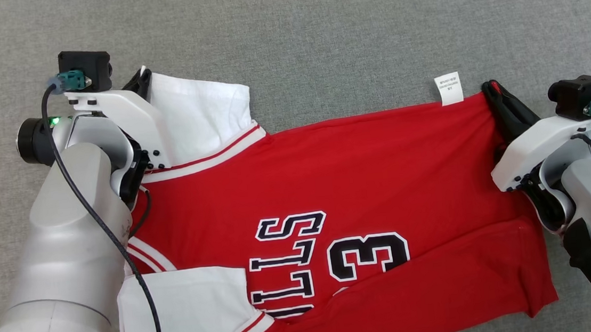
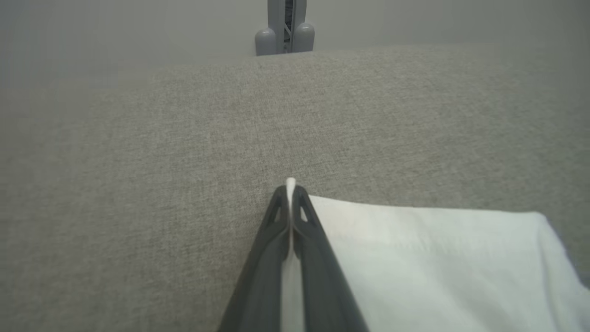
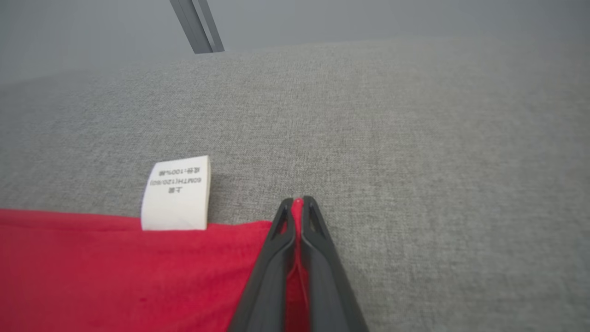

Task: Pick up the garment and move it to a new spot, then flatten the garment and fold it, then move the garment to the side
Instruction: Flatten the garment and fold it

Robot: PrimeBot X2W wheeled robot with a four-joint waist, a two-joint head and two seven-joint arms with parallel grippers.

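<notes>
Now the left fingers [image 2: 281, 207] are clamping the white sleeve [image 2: 415, 258] corner and the right fingers [image 3: 311, 221] are clamping the red hem [image 3: 115, 267] corner. The garment [image 1: 356, 182] is lying stretched lengthwise between them, spreading over the table [image 1: 315, 20] toward the robot.

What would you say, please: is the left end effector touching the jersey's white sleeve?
Touching. The left wrist view shows the left end effector shut, with a strip of the white sleeve pinched between its two fingers and poking out at the tips.

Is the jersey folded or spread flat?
Partly folded: the jersey's near edge lies doubled over the printed lettering, hiding part of it.
</notes>
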